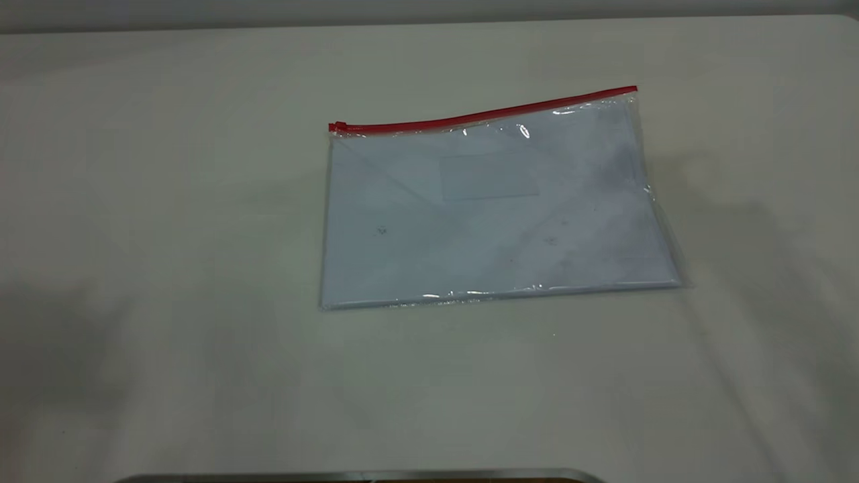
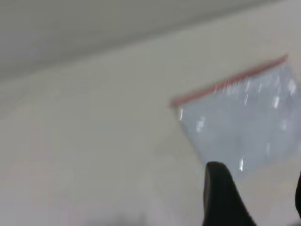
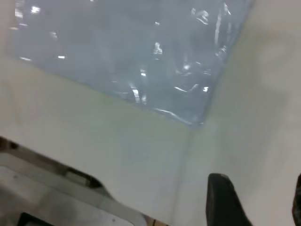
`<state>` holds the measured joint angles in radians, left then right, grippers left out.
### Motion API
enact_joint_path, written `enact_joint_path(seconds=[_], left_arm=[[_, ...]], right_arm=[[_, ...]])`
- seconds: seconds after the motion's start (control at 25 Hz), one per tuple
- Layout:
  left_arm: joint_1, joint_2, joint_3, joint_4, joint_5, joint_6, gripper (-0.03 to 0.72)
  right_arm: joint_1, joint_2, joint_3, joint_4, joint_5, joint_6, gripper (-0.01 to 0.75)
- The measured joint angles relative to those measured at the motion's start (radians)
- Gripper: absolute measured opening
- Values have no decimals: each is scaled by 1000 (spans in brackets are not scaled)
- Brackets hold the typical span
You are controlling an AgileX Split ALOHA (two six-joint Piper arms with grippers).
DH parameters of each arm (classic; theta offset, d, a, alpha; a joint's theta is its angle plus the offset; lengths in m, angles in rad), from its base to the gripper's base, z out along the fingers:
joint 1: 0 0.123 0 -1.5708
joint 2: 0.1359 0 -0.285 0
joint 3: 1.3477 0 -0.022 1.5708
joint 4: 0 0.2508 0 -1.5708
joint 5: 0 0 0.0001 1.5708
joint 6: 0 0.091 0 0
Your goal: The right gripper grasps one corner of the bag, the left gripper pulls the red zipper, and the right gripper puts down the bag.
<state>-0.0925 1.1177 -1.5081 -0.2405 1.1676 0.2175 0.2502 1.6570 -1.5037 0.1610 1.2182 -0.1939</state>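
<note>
The clear bag point(image 1: 496, 208) lies flat on the white table, white paper showing inside. Its red zipper point(image 1: 483, 116) runs along the far long edge, with the slider tab point(image 1: 337, 126) at the left end. The red-edged corners are at the far left point(image 1: 332, 129) and far right point(image 1: 633, 90). Neither gripper shows in the exterior view. In the left wrist view the left gripper point(image 2: 256, 188) is open, short of the bag point(image 2: 244, 127) and its zipper point(image 2: 225, 84). In the right wrist view the right gripper point(image 3: 256, 200) is open above bare table near a plain corner of the bag point(image 3: 141, 52).
The table point(image 1: 168, 201) has a smooth white top. A metal edge point(image 1: 362, 477) runs along the near side of the table and shows in the right wrist view point(image 3: 70, 181).
</note>
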Motion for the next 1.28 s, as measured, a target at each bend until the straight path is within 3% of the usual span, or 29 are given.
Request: enact_joint_path(seconds=[0.32,0.64,0.88,1.28], left_arm=[[0,-311,548,88,0,-105,440],[0,-610,940,144,0,-110,440],[0,-850,979,156,0,-133,440],[0,-1126,983,158,0,-135,440]], right_arm=[[113,-376,328,13,10,39,395],[121,-759,747,-31,14,69,395],[121,-1064,999,-75,-92,71,395],[121,-1369,1022,-89,-106,85,395]])
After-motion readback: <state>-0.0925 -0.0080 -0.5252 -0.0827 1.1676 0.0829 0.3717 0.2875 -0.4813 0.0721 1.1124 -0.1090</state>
